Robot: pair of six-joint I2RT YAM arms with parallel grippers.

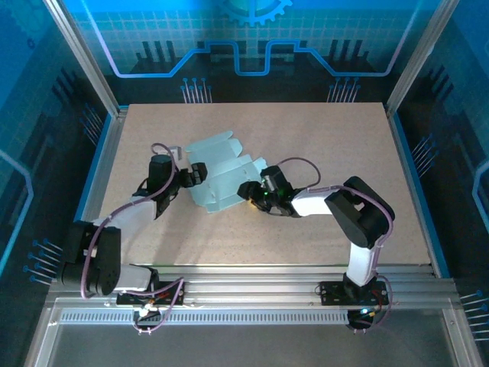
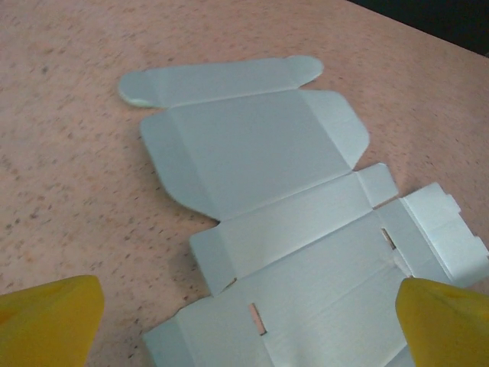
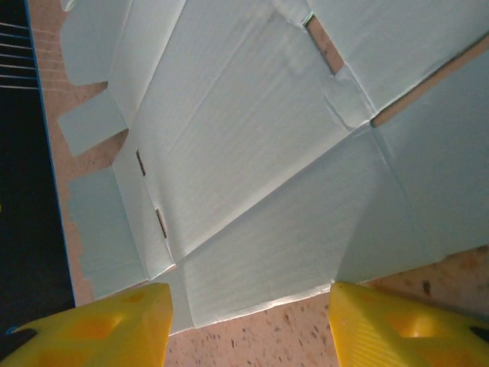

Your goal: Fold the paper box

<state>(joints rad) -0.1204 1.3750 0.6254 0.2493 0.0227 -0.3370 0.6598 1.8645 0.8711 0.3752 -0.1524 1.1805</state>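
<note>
Blue-lit enclosure, speckled tan table (image 1: 321, 229). At centre of the overhead frame, flat and not yet folded, the pale mint paper box (image 1: 221, 176), flaps spread toward upper left. At its left edge, left gripper (image 1: 197, 176), jaws wide and empty; at its lower right edge, right gripper (image 1: 246, 190), yellow fingers (image 3: 114, 321) apart astride the sheet's border, clamping nothing. Likely step: raising a first panel. Best done by pinching lightly near a scored crease, pinning the opposite side against sliding, and hinging slowly to avoid stray creases.
</note>
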